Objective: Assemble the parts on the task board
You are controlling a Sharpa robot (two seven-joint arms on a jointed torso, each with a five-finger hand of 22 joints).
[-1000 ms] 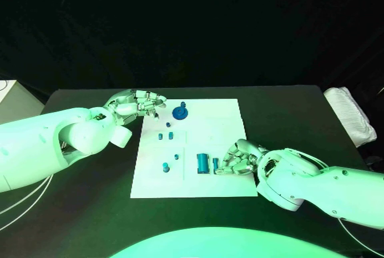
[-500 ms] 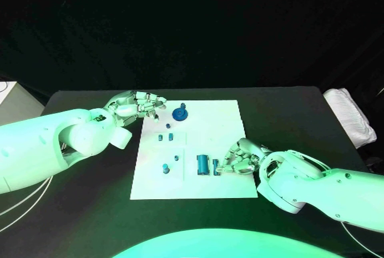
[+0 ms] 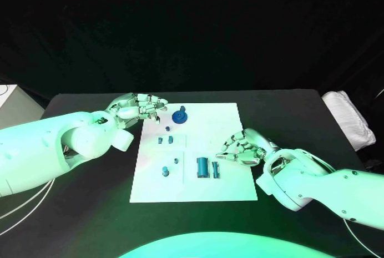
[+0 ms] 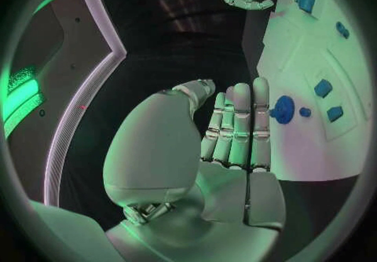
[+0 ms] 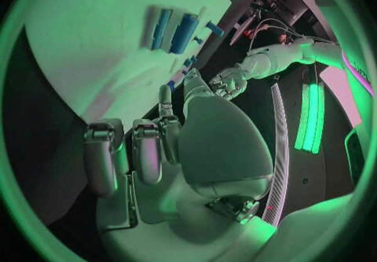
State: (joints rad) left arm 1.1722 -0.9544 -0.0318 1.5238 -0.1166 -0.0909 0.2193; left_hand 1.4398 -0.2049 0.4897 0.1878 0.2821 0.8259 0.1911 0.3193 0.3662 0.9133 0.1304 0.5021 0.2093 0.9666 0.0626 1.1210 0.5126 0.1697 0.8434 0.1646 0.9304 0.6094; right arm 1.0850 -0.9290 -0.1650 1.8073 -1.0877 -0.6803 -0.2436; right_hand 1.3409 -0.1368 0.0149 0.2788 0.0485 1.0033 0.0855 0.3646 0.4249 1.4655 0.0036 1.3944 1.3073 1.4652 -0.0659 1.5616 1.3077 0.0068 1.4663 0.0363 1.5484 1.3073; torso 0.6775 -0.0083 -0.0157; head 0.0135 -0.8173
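Observation:
The white task board (image 3: 228,125) lies mid-table with several blue parts on it. A round disc with a knob (image 3: 181,115) stands near its far edge, and a thick cylinder (image 3: 202,166) lies beside a slim pin (image 3: 215,168) near the front. Small pegs (image 3: 165,139) stand on the left half. My left hand (image 3: 141,107) hovers at the board's far left corner, fingers straight and side by side (image 4: 235,130), holding nothing; the disc (image 4: 283,109) sits just past its fingertips. My right hand (image 3: 241,149) hangs over the board's right side, fingers loosely curled (image 5: 145,149) and empty, beyond the cylinder (image 5: 185,32).
A folded white cloth (image 3: 352,122) lies at the table's right edge. A white box (image 3: 11,100) stands off the left edge. Bare black tabletop (image 3: 80,208) surrounds the board.
My right hand has lifted off the slim pin and moved away toward the board's far edge, leaving the pin lying. The left hand has barely moved.

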